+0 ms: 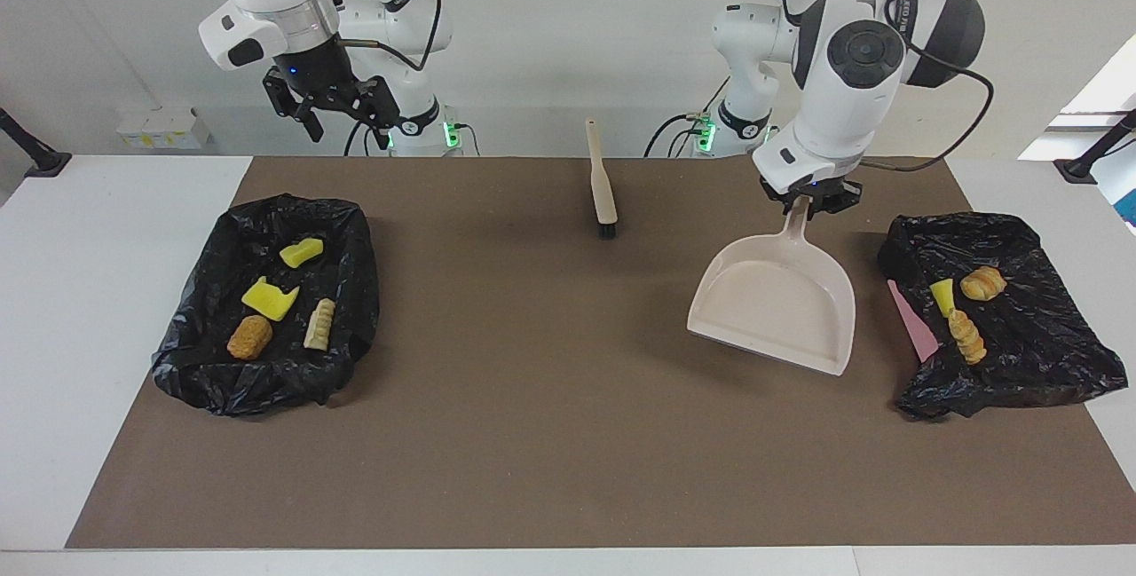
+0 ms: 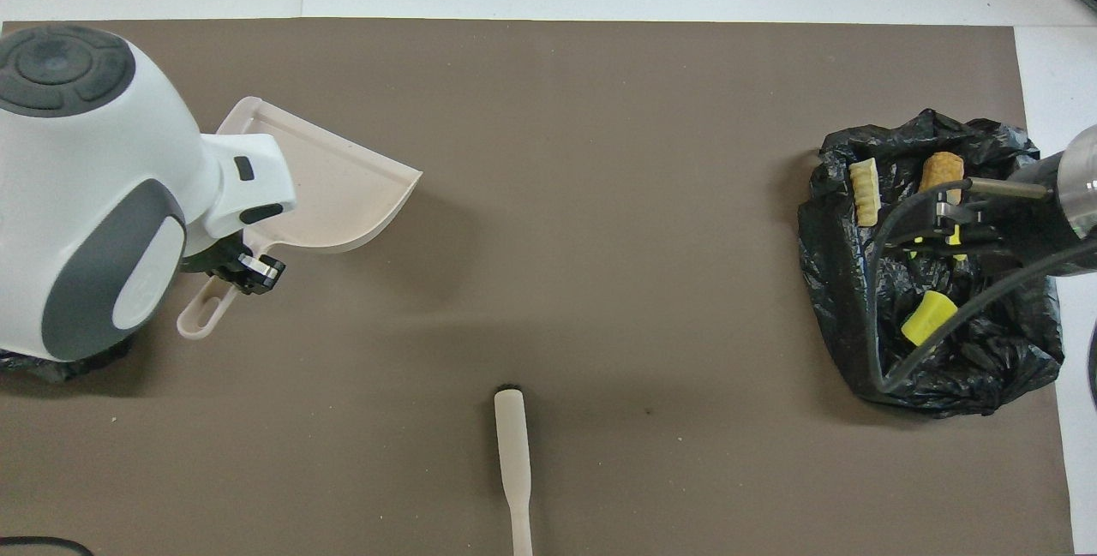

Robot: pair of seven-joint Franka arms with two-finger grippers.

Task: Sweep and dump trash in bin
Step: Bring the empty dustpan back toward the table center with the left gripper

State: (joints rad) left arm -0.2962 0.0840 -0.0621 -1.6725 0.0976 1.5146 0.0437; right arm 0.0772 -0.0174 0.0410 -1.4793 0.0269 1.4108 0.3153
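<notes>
I have the left end effector (image 1: 806,201) pinched on the handle of the dustpan (image 1: 777,305), which hangs empty over the brown mat (image 1: 550,398) beside the bin (image 1: 1021,345) at the left arm's end of the bench; the right end effector (image 1: 328,106) waits spread, holding nothing, above the other bin (image 1: 266,381). All the trash (image 1: 963,332) I can see lies in the two black-lined bins — none on the mat. I judge the lumps light and soft, better scooped than pinched, while the brush (image 1: 602,178) is stiff — best taken by its handle.
</notes>
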